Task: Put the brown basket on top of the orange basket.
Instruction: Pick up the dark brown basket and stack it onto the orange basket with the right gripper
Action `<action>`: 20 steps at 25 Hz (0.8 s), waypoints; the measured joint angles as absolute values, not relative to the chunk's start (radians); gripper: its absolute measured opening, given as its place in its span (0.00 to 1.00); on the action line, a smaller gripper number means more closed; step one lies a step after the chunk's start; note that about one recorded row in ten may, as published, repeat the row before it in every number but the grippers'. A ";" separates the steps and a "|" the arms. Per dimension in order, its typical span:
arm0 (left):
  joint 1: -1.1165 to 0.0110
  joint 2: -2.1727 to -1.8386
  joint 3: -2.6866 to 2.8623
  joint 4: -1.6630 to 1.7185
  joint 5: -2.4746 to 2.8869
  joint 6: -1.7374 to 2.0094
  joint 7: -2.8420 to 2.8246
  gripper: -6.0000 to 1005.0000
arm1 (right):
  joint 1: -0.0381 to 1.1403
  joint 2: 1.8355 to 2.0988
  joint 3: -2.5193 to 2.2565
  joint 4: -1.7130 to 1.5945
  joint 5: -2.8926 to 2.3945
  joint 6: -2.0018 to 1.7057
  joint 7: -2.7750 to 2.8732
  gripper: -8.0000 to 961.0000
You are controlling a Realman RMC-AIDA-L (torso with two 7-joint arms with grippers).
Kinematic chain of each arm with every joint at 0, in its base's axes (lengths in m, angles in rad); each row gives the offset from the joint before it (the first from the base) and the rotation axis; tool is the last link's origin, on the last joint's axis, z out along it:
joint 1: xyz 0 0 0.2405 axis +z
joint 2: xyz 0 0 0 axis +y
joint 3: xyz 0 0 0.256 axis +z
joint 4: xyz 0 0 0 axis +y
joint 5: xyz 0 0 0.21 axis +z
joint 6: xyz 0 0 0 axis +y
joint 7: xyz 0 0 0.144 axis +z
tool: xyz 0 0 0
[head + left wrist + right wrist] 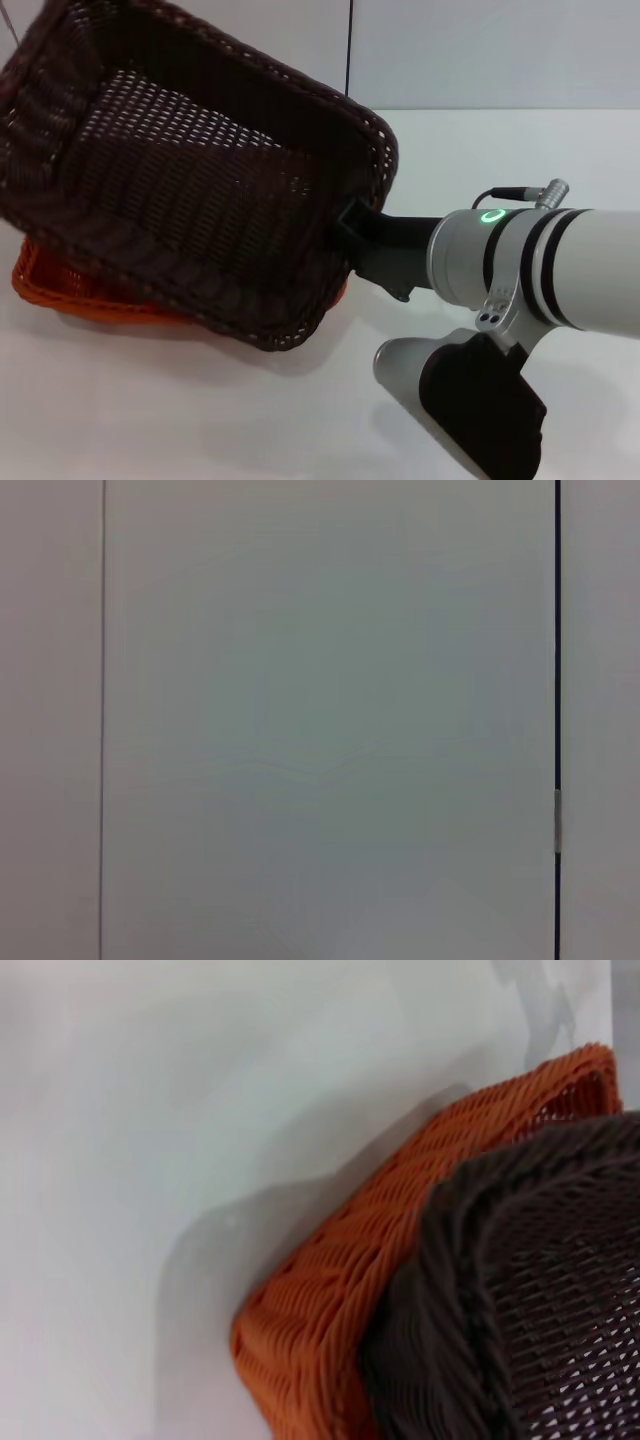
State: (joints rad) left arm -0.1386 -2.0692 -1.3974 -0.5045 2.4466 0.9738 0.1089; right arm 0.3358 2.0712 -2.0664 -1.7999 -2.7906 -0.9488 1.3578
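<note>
The brown basket (pixel 190 190) is tilted, its opening facing me, and fills the left of the head view. It hangs over the orange basket (pixel 60 288), of which only a strip shows below it at the lower left. My right gripper (pixel 357 238) comes in from the right and is shut on the brown basket's right rim. In the right wrist view the brown basket (pixel 540 1300) overlaps the orange basket (pixel 330 1310), which stands on the table. My left gripper is out of view.
The white table (pixel 200 420) spreads around the baskets, with a pale wall behind. The left wrist view shows only a pale wall panel (pixel 320 720) with a dark seam. My right arm's white forearm (pixel 560 265) crosses the right side.
</note>
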 joint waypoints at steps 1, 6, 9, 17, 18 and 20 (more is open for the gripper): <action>-0.140 -2.069 -1.396 -0.505 2.447 0.974 0.109 0.83 | 0.337 2.071 -2.061 -1.793 -2.791 -0.946 1.358 0.21; -0.147 -2.069 -1.396 -0.506 2.445 0.974 0.109 0.83 | 0.335 2.071 -2.042 -1.767 -2.789 -0.928 1.360 0.22; -0.153 -2.069 -1.396 -0.506 2.445 0.974 0.109 0.83 | 0.332 2.068 -2.042 -1.760 -2.793 -0.926 1.393 0.22; -0.181 -2.069 -1.396 -0.498 2.445 0.968 0.109 0.83 | 0.292 2.057 -2.043 -1.791 -2.798 -0.907 1.413 0.22; -0.181 -2.069 -1.396 -0.498 2.445 0.968 0.109 0.83 | 0.282 2.057 -2.043 -1.801 -2.798 -0.909 1.413 0.27; -0.189 -2.069 -1.396 -0.495 2.445 0.966 0.109 0.83 | 0.254 2.057 -2.042 -1.830 -2.797 -0.911 1.413 0.37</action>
